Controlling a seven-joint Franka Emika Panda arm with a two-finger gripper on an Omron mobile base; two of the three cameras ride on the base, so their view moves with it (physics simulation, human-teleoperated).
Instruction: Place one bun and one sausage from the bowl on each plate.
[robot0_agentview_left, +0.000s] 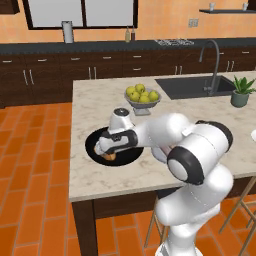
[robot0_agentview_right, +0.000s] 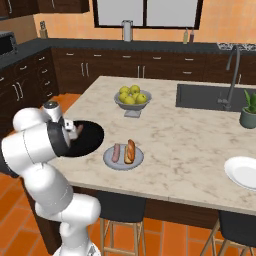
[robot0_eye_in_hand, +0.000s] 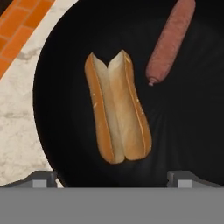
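Observation:
The wide black bowl (robot0_agentview_left: 92, 143) (robot0_agentview_right: 93, 135) (robot0_eye_in_hand: 57, 83) sits near the island's left edge. In the hand view a split bun (robot0_eye_in_hand: 117, 107) lies in it lengthwise, with a sausage (robot0_eye_in_hand: 170, 41) beside it toward the upper right. My gripper (robot0_agentview_left: 107, 153) (robot0_eye_in_hand: 113, 179) hangs just above the bowl, open, its fingertips (robot0_eye_in_hand: 43, 178) spread wider than the bun and touching nothing. The pale grey plate (robot0_agentview_right: 111, 162) next to the bowl carries a sausage (robot0_agentview_right: 116, 152) and a bun (robot0_agentview_right: 130, 151). The white plate (robot0_agentview_right: 243, 172) (robot0_agentview_left: 254, 135) lies bare at the far right.
A grey footed bowl of yellow-green apples (robot0_agentview_left: 142, 97) (robot0_agentview_right: 131, 97) stands behind the black bowl. A sink (robot0_agentview_left: 192, 86) with a tall faucet (robot0_agentview_left: 215, 65) and a potted plant (robot0_agentview_left: 241, 92) occupy the back right. The counter edge runs close beside the black bowl.

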